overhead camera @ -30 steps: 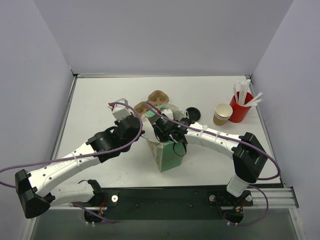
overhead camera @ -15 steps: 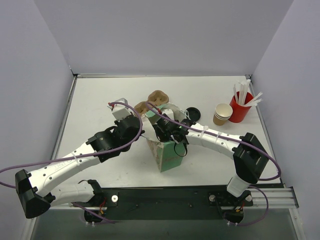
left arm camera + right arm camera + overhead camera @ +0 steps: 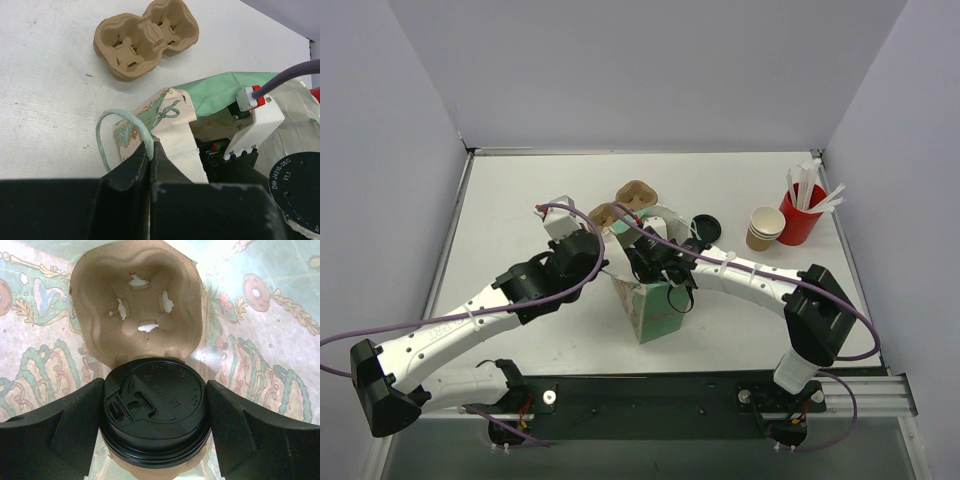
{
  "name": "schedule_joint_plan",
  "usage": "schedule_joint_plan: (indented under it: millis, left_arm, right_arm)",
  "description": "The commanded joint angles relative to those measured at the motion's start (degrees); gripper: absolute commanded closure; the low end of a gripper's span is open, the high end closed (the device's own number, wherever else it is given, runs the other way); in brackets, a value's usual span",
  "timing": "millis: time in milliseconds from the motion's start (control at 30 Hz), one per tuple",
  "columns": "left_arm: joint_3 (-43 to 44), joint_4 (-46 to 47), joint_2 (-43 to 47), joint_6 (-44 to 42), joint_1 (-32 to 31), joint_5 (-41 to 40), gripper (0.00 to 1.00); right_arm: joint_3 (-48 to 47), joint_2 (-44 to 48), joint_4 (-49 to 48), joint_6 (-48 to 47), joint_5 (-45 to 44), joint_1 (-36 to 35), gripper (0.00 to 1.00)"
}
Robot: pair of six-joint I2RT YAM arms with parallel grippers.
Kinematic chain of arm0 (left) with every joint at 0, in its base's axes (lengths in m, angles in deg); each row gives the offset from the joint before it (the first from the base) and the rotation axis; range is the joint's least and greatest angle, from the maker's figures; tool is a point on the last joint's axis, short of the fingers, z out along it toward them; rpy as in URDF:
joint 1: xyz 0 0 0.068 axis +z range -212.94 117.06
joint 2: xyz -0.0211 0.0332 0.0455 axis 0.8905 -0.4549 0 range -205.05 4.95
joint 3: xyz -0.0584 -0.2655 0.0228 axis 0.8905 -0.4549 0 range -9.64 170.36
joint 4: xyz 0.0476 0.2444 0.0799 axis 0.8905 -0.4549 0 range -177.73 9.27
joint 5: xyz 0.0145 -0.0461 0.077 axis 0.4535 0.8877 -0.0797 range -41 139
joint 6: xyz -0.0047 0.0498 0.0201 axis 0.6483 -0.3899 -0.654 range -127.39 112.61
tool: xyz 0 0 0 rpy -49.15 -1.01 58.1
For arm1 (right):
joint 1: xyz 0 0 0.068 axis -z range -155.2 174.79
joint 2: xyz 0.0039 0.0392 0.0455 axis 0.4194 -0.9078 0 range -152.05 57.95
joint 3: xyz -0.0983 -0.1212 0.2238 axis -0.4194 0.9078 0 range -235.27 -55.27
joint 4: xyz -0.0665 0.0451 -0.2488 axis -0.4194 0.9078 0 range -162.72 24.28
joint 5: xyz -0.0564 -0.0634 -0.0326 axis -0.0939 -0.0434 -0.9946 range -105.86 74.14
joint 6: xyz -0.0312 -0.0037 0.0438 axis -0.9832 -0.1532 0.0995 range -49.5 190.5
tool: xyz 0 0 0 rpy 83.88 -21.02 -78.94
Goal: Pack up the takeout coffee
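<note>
Plainly, the takeout coffee (image 3: 156,412) is brown, capped in black.

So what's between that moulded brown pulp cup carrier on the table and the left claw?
The left wrist view shows bare white tabletop, then the rim of the printed paper bag and its pale green loop handle, pinched in the left gripper.

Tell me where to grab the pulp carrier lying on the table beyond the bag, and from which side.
Probably the narrow waist of the pulp carrier, coming straight down from above and closing across its short width. It lies flat with its wells up and nothing over it. The outline pinches in between the two wells, so a grip should seat there rather than slip off the rounded ends.
</note>
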Motion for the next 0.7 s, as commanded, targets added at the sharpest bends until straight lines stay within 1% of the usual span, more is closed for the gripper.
schedule_joint_plan:
  millis: [0,167,467,667]
  left_arm:
    - [1.9,-2.4,-0.3,-0.7,0.6,-1.7,1.00]
    - [2.2,-2.8,-0.3,-0.5,0.6,-1.9,1.00]
    - [2.8,-3.0,-0.7,-0.6,0.6,-1.8,1.00]
    - [3.7,-2.8,-0.9,-1.2,0.6,-2.2,1.00]
  right_arm:
    - [7.8,-10.2,11.0,0.7,5.1,-0.1,0.98]
    - [7.6,-11.3,11.3,0.5,4.9,-0.1,0.98]
    - [7.4,-12.4,13.0,0.6,0.5,-1.4,0.98]
    - [6.6,-12.1,14.5,0.5,-4.0,-2.2,0.98]
